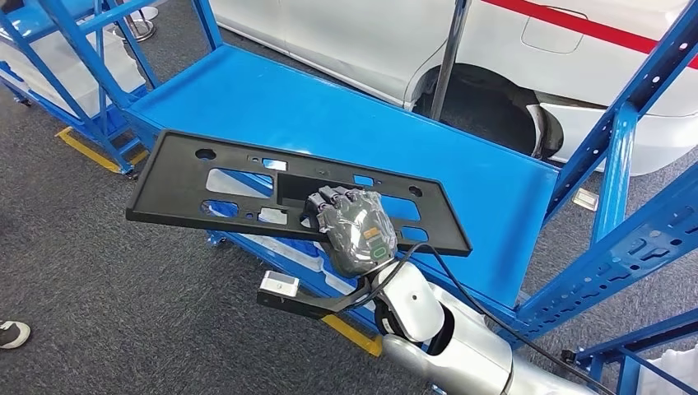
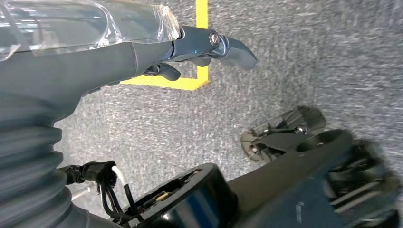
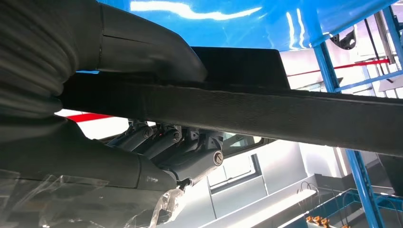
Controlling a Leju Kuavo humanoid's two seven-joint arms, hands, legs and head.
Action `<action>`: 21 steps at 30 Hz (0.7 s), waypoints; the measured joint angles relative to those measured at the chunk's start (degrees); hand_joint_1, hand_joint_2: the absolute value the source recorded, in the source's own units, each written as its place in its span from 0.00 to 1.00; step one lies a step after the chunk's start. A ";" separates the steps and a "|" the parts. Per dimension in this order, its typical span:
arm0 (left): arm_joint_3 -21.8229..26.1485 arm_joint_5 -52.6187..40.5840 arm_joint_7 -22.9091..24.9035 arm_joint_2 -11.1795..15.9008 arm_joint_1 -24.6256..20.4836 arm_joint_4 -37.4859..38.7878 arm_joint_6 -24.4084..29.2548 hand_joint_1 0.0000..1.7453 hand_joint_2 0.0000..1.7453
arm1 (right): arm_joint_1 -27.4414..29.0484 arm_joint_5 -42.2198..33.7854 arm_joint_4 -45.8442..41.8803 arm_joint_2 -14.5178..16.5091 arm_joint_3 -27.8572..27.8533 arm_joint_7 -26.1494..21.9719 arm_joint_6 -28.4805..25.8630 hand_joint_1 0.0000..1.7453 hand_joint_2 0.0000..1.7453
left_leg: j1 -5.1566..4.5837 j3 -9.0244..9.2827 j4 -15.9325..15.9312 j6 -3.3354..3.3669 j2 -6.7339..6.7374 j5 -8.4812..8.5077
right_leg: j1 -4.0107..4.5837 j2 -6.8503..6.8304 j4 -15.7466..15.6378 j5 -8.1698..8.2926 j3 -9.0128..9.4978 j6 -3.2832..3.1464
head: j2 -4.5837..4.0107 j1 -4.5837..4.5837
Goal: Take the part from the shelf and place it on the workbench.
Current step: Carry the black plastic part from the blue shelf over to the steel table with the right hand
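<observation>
The part (image 1: pixel 206 185) is a flat black plastic panel with several cut-outs. It lies level over the front edge of the blue shelf deck (image 1: pixel 329 115), its left end jutting out above the grey floor. My right hand (image 1: pixel 354 226) grips its near long edge around the middle. In the right wrist view the thumb (image 3: pixel 142 52) presses one face of the part (image 3: pixel 285 116) and the fingers (image 3: pixel 161 142) clamp the other. My left hand (image 2: pixel 209 47) hangs over the floor, holding nothing, its fingers loosely apart.
Blue uprights (image 1: pixel 617 156) frame the shelf on the right and a second blue rack (image 1: pixel 90 74) stands at the left. A white car (image 1: pixel 370 33) is parked behind. Yellow floor tape (image 1: pixel 82 148) and a person's shoe (image 1: pixel 12 333) lie on the grey carpet.
</observation>
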 joint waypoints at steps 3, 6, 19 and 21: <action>0.00 0.00 0.13 0.11 -0.04 -0.01 0.00 0.00 1.00 | 0.00 -0.01 0.01 0.00 0.00 0.00 0.00 1.00 1.00 | 0.54 5.46 -8.95 -0.75 0.31 4.50 | -0.26 -0.07 0.85 0.18 -0.91 0.42 | 0.00 0.01; 0.00 0.00 0.16 0.10 -0.26 -0.02 0.00 0.00 1.00 | -0.04 -0.03 0.01 0.00 -0.02 -0.03 -0.01 1.00 1.00 | 0.26 9.36 -16.78 -0.18 0.36 6.57 | -0.12 -0.01 1.70 0.55 -1.96 1.31 | 0.00 -0.11; 0.00 -0.04 0.19 0.09 -0.13 -0.01 0.09 0.00 1.00 | 0.11 -0.07 0.08 -0.14 -0.03 0.00 -0.02 1.00 1.00 | -0.47 5.50 -17.13 3.05 0.22 10.22 | -0.01 0.50 6.84 -4.26 -0.42 1.21 | 0.00 -0.02; 0.00 -0.06 0.20 0.02 -0.22 -0.02 0.09 0.00 1.00 | -0.04 -0.07 0.07 -0.14 -0.03 0.01 -0.04 1.00 1.00 | -0.37 5.06 -17.16 2.53 0.21 10.81 | 0.39 0.68 1.85 -2.91 2.00 0.56 | 0.00 -0.03</action>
